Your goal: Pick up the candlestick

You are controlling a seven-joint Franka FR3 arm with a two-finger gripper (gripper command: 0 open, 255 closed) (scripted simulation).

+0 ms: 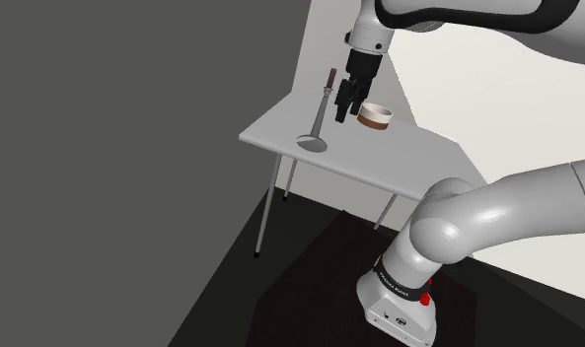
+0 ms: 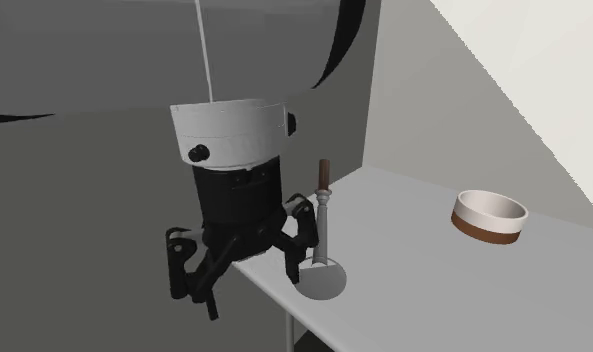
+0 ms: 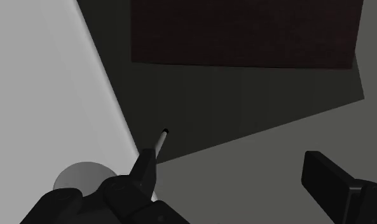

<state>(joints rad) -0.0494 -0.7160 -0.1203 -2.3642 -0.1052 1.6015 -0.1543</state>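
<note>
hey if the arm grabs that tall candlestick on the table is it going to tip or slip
Likely tippy: the candlestick is a tall thin stem on a small round base, standing near the table edge. It looks rigid, so it shouldn't bend. The slim stem may slip or pivot in the open gripper.

Matt finishes by my black pincer [image 1: 351, 110]
Slim grey brown-tipped candlestick [image 1: 322, 110] beside it looks smooth and dull; flat pale table top [image 1: 399, 163] below it, matt too.
</note>
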